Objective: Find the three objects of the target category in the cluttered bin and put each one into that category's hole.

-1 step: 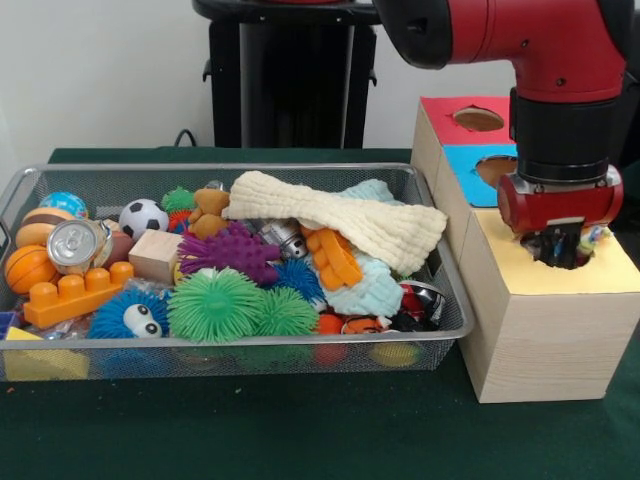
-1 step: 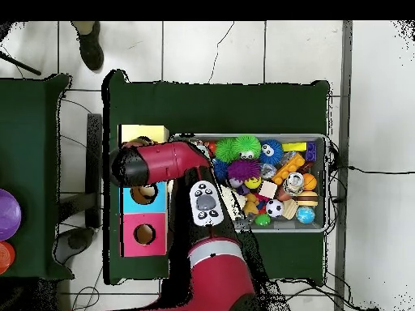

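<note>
My gripper hangs low over the hole in the yellow top of the wooden box, its tip dipping into the opening. A small colourful thing shows beside it, too hidden to name. The box's red top has a round hole; the blue hole is partly behind my wrist. Left of the box, the wire bin holds a cream cloth, green spiky balls, a purple spiky ball and an orange brick. In the overhead view my arm covers the gripper and part of the yellow top.
The bin also holds a can, a soccer ball, a wooden block and a basketball. In the overhead view the bin lies right of the box; a person's shoe shows at the top.
</note>
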`<state>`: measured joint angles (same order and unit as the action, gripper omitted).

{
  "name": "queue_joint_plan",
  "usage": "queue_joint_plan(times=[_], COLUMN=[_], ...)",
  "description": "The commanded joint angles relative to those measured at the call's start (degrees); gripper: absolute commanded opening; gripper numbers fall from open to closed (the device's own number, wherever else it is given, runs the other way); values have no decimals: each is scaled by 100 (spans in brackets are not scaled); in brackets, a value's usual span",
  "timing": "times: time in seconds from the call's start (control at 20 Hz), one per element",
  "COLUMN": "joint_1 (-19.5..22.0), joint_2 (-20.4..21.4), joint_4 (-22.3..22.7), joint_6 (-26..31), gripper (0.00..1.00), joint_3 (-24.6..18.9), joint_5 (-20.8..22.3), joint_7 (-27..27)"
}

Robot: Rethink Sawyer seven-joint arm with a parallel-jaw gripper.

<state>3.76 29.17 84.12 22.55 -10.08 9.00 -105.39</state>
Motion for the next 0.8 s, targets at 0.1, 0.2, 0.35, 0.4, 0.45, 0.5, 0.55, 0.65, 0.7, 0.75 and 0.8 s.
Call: queue_joint_plan(times=[0.1,0.2,0.35,0.4,0.45,0.5,0.55,0.65,0.7,0.75,0.8], joint_1=[5,24,53,57,66,70,79,82,83,83,79], joint_2=[88,89,93,115,112,141,147,187,195,203,226], joint_4=[359,358,330,304,294,304,311,321,320,319,330], joint_6=[1022,1040,1090,1150,1161,1189,1206,1266,1281,1296,1316], gripper=[0,0,0,0,0,0,0,0,0,0,0], joint_3=[-237,-260,-283,-289,-296,-303,-309,-316,-316,-316,-324], joint_5=[-42,-43,-48,-61,-61,-74,-83,-99,-100,-101,-111], joint_7=[-185,-188,-180,-170,-162,-167,-169,-169,-168,-167,-173])
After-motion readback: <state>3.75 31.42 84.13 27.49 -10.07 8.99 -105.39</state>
